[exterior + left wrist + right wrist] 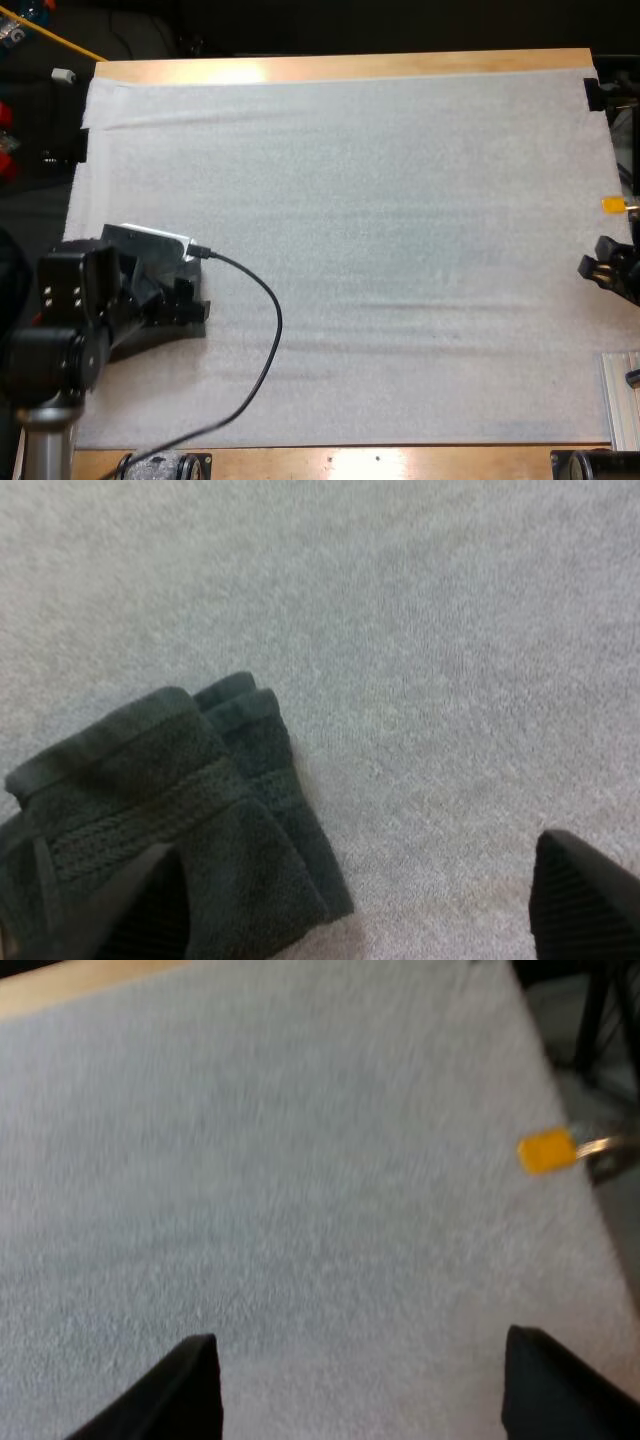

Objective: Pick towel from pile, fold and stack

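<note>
Dark folded towel [180,810] lies flat on the white mat [450,630], well below the left claw [360,880], which is released, fingers wide apart. High view puts that claw at the mat's near-left part. Right claw [355,1370] released over the mat's right edge.

Soft, even light covers the white mat [400,250], bright and with no hard shadows. Glare whitens the desk [240,70] along its far wooden edge and again at the near edge. The towel [170,810] reads dark, its folds dim.
</note>
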### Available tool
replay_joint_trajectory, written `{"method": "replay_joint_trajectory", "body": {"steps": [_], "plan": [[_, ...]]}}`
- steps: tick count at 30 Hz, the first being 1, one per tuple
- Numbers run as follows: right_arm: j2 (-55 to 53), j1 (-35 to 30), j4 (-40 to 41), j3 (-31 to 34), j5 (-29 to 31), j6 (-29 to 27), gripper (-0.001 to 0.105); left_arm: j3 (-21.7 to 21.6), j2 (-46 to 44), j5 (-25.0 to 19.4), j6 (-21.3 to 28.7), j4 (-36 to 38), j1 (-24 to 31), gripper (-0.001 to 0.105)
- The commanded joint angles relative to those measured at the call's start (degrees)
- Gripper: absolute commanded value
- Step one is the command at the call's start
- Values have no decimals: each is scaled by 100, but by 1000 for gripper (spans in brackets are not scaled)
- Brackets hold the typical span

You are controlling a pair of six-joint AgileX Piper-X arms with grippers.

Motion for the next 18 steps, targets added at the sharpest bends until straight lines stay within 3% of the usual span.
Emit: {"method": "replay_joint_trajectory", "body": {"steps": [1, 9, 18], "plan": [[-204, -13, 64, -39, 121, -136, 58, -34, -148, -50, 26, 97, -15, 67], [-1329, -13, 203, -39, 123, -881, 58, -34, -980, -17, -29, 113, -15, 67], [-2574, -13, 637, -39, 109, -872, 58, -16, -2113, 22, -229, 248, -15, 67]]}}
